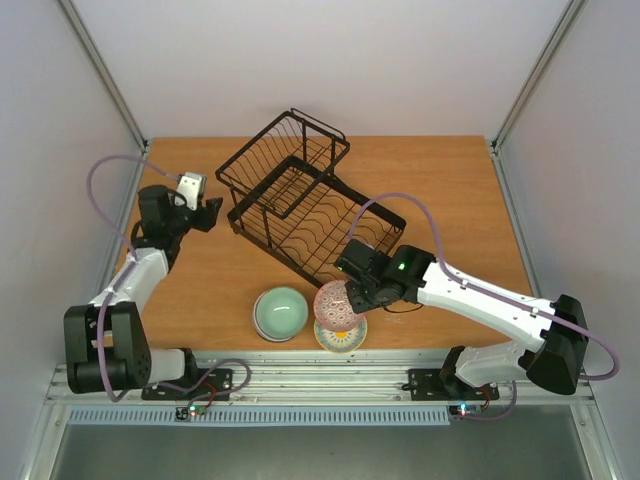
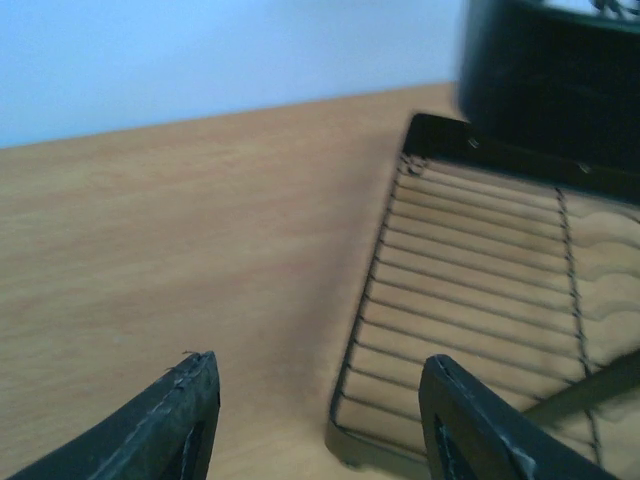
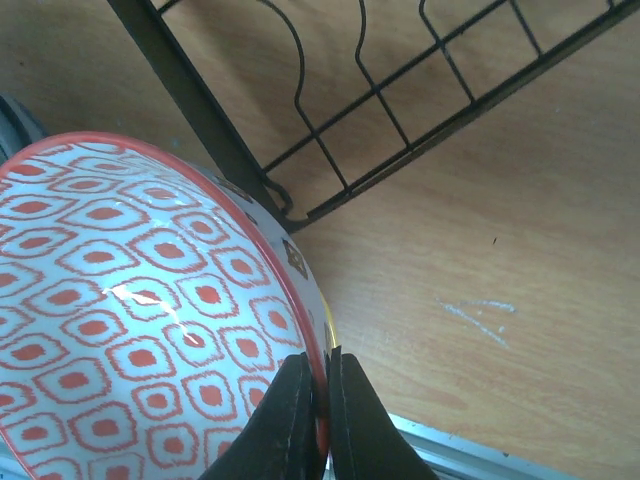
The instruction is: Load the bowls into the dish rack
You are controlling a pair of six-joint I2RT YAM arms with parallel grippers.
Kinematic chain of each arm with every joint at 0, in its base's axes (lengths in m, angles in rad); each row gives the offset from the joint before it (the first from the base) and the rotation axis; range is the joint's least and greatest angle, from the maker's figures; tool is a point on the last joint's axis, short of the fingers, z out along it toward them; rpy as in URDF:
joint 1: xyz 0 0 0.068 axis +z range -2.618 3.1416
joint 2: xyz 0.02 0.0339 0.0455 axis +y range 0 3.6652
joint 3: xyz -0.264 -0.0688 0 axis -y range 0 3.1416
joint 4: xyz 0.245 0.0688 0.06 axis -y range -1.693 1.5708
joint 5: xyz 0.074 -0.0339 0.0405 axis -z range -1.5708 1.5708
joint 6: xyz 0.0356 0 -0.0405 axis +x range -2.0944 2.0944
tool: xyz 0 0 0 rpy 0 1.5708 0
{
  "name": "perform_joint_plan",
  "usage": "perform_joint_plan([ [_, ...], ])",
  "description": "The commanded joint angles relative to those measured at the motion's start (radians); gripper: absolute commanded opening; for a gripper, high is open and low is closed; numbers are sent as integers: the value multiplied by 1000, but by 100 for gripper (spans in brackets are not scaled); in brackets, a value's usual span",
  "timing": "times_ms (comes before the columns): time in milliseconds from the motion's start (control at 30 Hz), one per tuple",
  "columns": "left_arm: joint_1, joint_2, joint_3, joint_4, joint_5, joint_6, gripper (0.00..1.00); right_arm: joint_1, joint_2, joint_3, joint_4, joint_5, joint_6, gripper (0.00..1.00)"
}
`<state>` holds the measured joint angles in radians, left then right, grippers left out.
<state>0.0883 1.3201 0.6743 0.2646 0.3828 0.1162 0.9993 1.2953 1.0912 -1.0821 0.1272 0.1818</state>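
My right gripper [image 1: 352,300] is shut on the rim of the pink-red patterned bowl [image 1: 337,305], holding it tilted just above the white bowl with the yellow centre [image 1: 342,338]. In the right wrist view my gripper [image 3: 322,372] pinches the red rim of this patterned bowl [image 3: 120,320]. The pale mint green bowl [image 1: 280,312] sits on the table to the left. The black wire dish rack [image 1: 300,195] stands behind, its corner [image 3: 290,210] close to the held bowl. My left gripper [image 1: 207,214] is open and empty at the rack's left end [image 2: 480,330]. No blue-and-white bowl shows.
The wooden table [image 1: 450,210] is walled by white panels on the left, the right and the back. A metal rail [image 1: 330,385] runs along the near edge. The rack lies at an angle across the middle of the table.
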Motion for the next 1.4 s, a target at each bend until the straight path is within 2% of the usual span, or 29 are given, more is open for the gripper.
perform_joint_plan([
  [0,12,-49,150,-568,226,226,55,7,-5,63,-10,55,-57,1],
  [200,13,-149,243,-1033,373,503,50,5,-29,83,-14,105,-66,1],
  [333,12,-252,267,-1282,440,607,48,0,-53,99,-16,138,-70,1],
  [467,-1,-301,290,-1430,505,667,47,-4,-55,129,-12,165,-84,1],
  [633,-103,-361,332,-1394,512,549,51,-9,-29,170,19,178,-106,1],
  [733,-220,-378,342,-1291,438,407,57,-14,-8,196,32,189,-120,1],
  [867,-335,-327,364,-1189,368,292,60,-17,33,238,48,191,-141,1],
  [967,-431,-269,377,-1135,285,243,61,-18,64,262,58,195,-158,1],
  [1167,-547,-186,396,-1046,151,179,61,-18,100,308,79,187,-165,1],
  [1367,-648,-99,403,-980,78,146,60,-18,111,335,95,152,-208,1],
])
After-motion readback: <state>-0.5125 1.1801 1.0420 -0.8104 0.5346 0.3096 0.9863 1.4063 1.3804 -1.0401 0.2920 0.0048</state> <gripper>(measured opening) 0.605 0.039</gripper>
